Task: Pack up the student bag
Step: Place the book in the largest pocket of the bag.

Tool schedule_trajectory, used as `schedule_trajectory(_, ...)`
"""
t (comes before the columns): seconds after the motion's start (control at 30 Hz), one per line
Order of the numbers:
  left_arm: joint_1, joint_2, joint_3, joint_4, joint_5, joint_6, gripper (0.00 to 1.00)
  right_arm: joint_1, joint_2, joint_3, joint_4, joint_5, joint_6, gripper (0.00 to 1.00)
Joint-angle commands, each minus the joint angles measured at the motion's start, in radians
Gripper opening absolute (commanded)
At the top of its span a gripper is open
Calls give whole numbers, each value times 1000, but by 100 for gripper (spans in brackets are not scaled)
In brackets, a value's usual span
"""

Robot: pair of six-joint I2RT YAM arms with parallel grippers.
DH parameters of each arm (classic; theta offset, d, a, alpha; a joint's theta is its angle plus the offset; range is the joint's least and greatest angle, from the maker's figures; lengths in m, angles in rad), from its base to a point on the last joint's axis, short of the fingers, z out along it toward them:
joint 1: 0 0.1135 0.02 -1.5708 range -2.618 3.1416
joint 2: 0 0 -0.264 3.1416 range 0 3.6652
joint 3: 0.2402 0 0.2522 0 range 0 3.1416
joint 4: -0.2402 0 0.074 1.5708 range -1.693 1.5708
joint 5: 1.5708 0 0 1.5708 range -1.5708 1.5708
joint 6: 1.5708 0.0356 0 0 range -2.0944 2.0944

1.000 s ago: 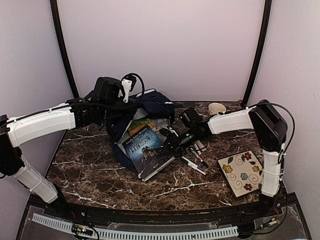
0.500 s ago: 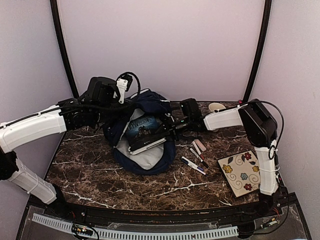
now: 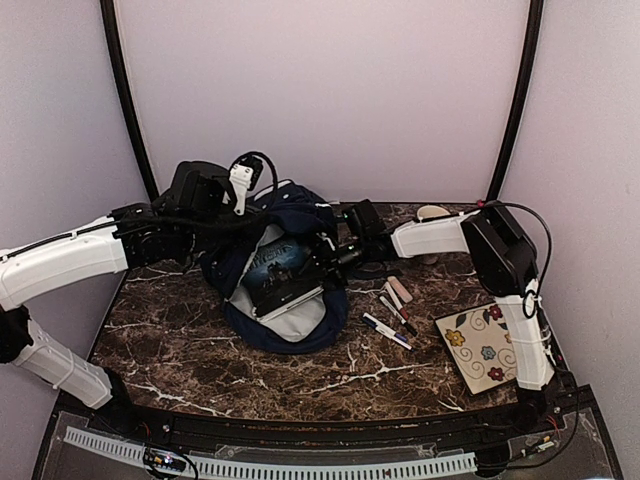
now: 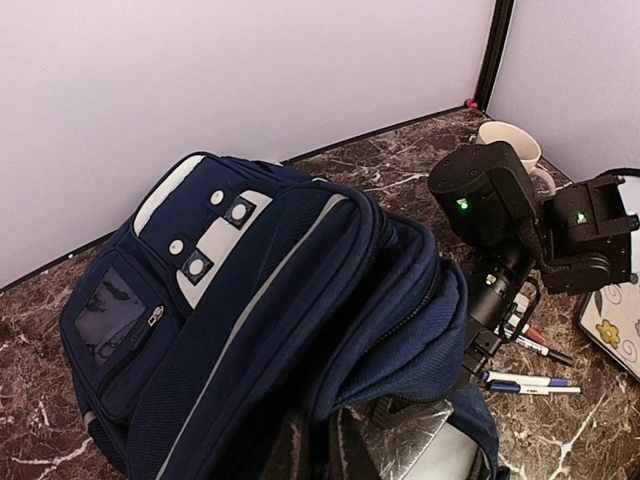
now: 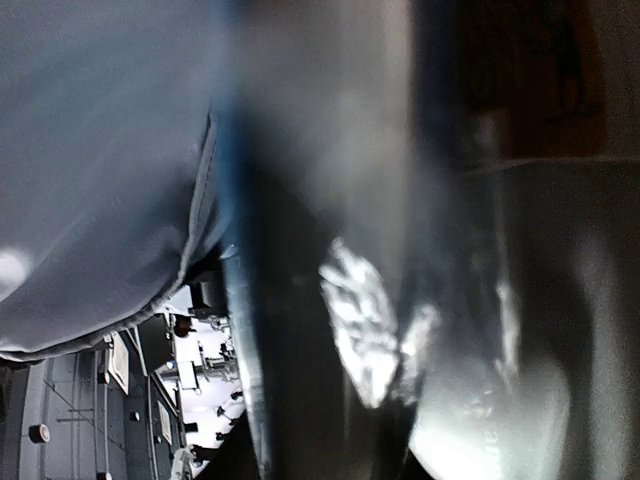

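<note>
Your left pincer (image 4: 318, 450) pinches the student bag (image 4: 250, 300) flap up, holding its mouth open while your right pincer (image 3: 328, 255) opens its jaws at the book (image 3: 283, 268) there.

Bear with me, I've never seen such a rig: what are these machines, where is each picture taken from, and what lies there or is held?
Two white robot arms stand at the marble table's near edge, each ending in a two-finger claw. The wide picture comes from a fixed camera above; the others from wrist cameras, the right one blurred. The left claw pinches the student bag open. The right claw is opening at a book half inside it. Nearby lie pens, a flowered tile and a mug.
</note>
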Motion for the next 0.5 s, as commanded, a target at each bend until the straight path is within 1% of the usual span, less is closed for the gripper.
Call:
schedule_trajectory(0.0, -10, -80, 2, 78, -16, -11, 0, 7, -28, 43, -114, 49, -174, 46)
schedule_trajectory(0.07, -10, -84, -3, 76, -16, -11, 0, 5, -62, 43, -188, 108, -247, 56)
schedule_trajectory(0.1, -10, -87, -5, 76, -16, -11, 0, 5, -76, 45, -227, 145, -286, 58)
schedule_trajectory(0.23, -10, -94, -11, 74, -20, -12, 0, 19, -129, 53, -352, 322, -427, 64)
schedule_trajectory(0.3, -10, -97, -15, 78, -23, -12, 0, 42, -145, 80, -437, 441, -518, 68)
schedule_trajectory(0.37, -10, -97, -16, 81, -25, -10, 0, 62, -164, 81, -469, 532, -568, 71)
schedule_trajectory(0.47, -10, -97, -20, 84, -28, -6, 0, 82, -195, 68, -484, 612, -628, 72)
